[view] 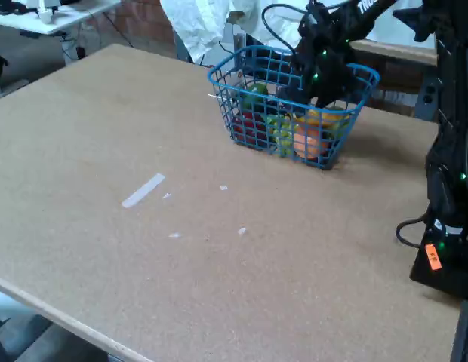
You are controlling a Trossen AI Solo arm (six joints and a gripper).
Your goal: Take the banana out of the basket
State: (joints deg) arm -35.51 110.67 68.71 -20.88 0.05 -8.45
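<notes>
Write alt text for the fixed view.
A black robot gripper reaches down into a blue wire basket of colourful fruit at the far side of a brown table. Its fingers are hidden among the fruit, where a bit of yellow, perhaps the banana, shows.

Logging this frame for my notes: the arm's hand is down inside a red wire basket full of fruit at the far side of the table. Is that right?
Not quite: the basket is blue, not red. The fixed view shows its blue wire mesh at the far side of the table, fruit inside and the hand lowered into it.
</notes>
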